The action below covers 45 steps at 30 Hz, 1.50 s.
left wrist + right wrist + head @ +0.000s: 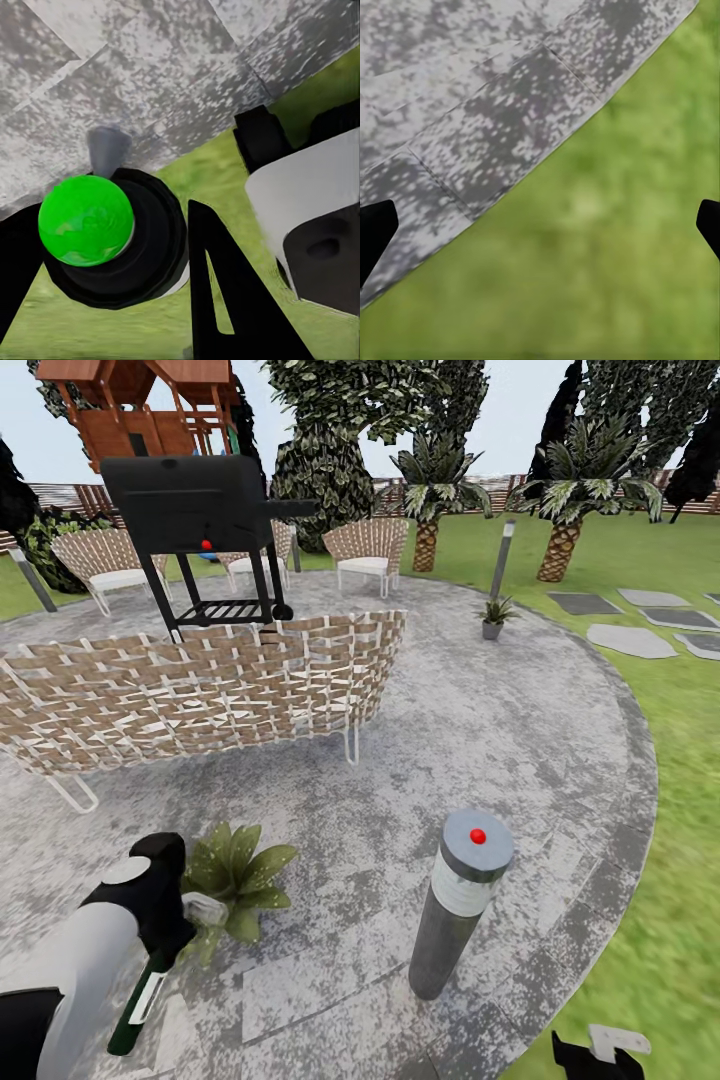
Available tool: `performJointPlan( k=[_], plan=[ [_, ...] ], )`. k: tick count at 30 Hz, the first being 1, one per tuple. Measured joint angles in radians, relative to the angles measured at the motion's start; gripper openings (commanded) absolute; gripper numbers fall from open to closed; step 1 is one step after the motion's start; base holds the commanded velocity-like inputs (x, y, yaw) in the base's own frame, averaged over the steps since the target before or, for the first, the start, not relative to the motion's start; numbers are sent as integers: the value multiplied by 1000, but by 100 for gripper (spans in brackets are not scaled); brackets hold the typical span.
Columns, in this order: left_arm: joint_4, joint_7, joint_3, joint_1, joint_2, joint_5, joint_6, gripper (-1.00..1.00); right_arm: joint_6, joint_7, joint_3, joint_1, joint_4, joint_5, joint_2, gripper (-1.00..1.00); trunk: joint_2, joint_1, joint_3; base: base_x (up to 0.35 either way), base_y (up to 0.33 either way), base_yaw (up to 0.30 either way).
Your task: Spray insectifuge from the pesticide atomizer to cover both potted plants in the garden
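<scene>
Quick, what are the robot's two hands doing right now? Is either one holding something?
Left gripper: jaws shut on the pesticide atomizer, next to a potted plant.
Right gripper: jaws open, holding nothing, over the patio edge and grass.

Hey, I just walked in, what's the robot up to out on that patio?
The robot's left claw holds the pesticide atomizer, its white trigger head right beside a potted plant near the edge of the stone patio. A second potted plant stands far off by the patio's far rim, past the wicker sofa. A grey bollard stands to the robot's right. The right claw hangs open and empty over the patio edge and the lawn.
</scene>
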Motion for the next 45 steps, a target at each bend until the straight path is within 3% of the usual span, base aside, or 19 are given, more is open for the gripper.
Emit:
performJointPlan(
  k=[1,4,13,18,19,20,22,24,28,33,45],
  plan=[
    [-17,0,3,0,8,2,0,-100,0,0,0,0,0,0,1,100,0,0,0,0,0,150],
    [-33,0,47,0,-1,8,-1,-100,0,-2,-1,0,0,-1,3,100,0,0,0,0,0,237],
    [-75,0,60,0,-15,12,0,-100,0,-3,-3,0,-1,-3,3,100,0,0,0,0,0,155],
    [-69,0,59,6,-72,11,-1,-100,1,-3,-6,0,-1,-5,3,100,0,0,-6,0,0,2],
    [-73,0,59,24,-83,12,-1,-100,1,-3,-6,0,-1,-5,3,100,0,0,-8,0,0,0],
    [-77,4,61,55,-113,14,-1,-100,1,-3,-6,0,-1,-5,3,100,0,0,-10,0,0,0],
    [-103,54,71,81,-142,24,-1,-100,2,-3,-6,0,-1,-5,3,100,0,0,-13,0,0,0],
    [-114,66,90,84,-147,70,-1,-100,1,-3,-6,0,-1,-5,3,100,0,0,-14,0,0,0],
    [-121,69,97,85,-150,92,1,-100,2,-3,-6,0,-1,-5,3,100,0,0,-15,0,0,0],
    [-222,78,102,85,-150,94,3,-100,1,-3,-6,0,-1,-5,3,100,0,0,-15,0,0,0],
    [-225,79,98,85,-139,93,2,-100,2,-3,-6,0,-1,-5,3,100,0,0,-15,-154,83,-4]
  ],
)
